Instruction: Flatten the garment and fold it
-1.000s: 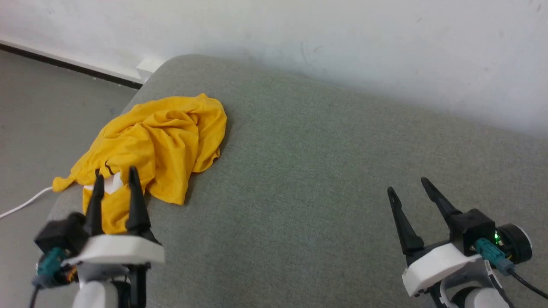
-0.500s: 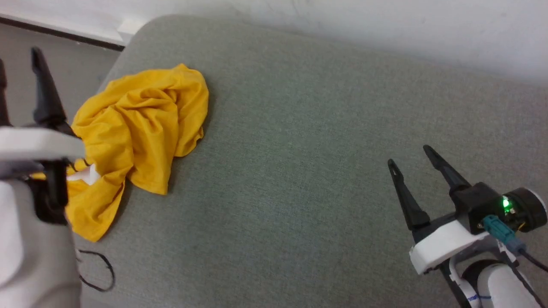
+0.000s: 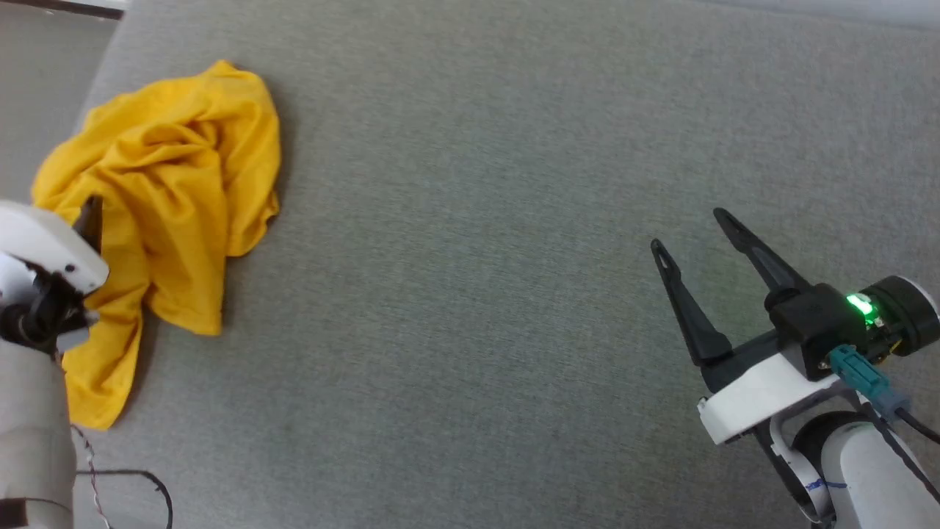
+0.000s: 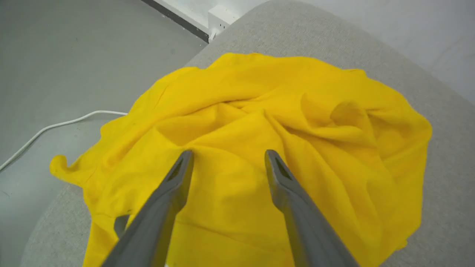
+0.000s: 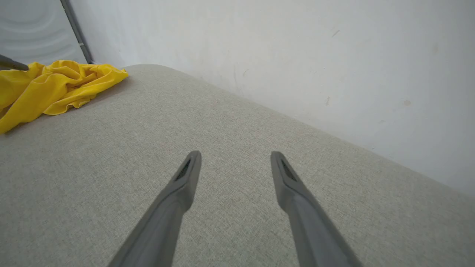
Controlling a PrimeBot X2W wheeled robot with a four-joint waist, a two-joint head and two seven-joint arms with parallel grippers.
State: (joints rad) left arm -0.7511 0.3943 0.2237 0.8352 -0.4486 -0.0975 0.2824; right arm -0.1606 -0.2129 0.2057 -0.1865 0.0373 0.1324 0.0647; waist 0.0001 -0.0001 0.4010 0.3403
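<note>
Two long dark fingers of the left gripper (image 4: 229, 154) stand wide apart with nothing between them, hanging just over a bright yellow soft cotton T-shirt (image 4: 259, 111). From its wrist view I cannot tell if the tips touch the cloth. The shirt lies bunched in a loose heap at the far left corner of a broad grey woven cushion (image 3: 477, 220). One small twisted corner pokes past the cushion's left edge, above the bare grey floor (image 4: 74, 55), where a thin white cable (image 4: 55, 126) runs. Well apart from all this, the right gripper (image 3: 689, 230) is also spread open and empty, over bare cushion, with a plain pale wall (image 5: 297, 55) behind.

By the look of it, the shirt is light and limp. It should sag from wherever it is lifted, and the woven cover may hold it back a little when it is dragged. A pinch into the middle ridges would likely gather several layers at once. A better hold, I'd say, is a single outer edge: the free corner at the left, or the hem-like border lying flat on the cushion toward the middle. With one edge in each claw it could be drawn out flat.
</note>
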